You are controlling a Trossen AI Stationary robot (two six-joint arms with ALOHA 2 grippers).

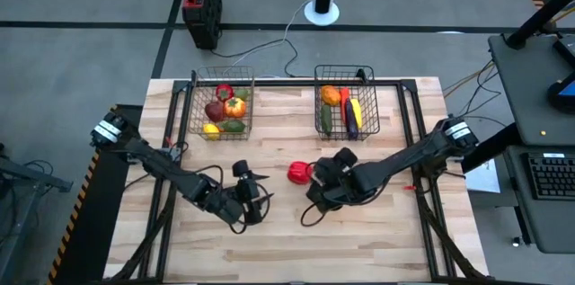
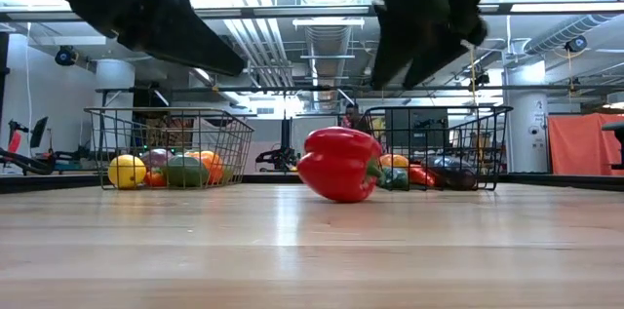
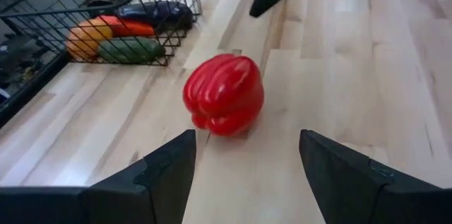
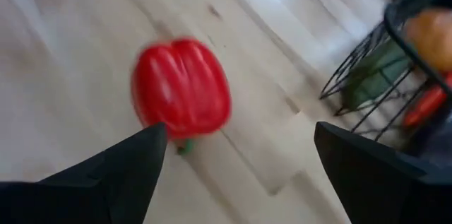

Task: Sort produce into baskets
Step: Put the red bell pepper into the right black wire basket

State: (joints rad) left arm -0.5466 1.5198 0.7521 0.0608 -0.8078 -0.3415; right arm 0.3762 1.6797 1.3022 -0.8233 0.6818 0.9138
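- Left arm (image 1: 157, 166): slender dark links running from the left edge of the high view toward the centre, with a white-and-black block at its outer end near the left edge.
- Right arm (image 1: 404, 161): matching dark links entering from the right of the high view, with a similar white-marked block at its outer end.
- Left gripper (image 3: 244, 174): two matte black, wedge-shaped fingers with angular stepped inner faces, at the lower edge of the left wrist view.
- Right gripper (image 4: 236, 174): two black, pointed triangular fingers, at the lower corners of the right wrist view.
- Thin black cables loop beside both wrists in the high view.
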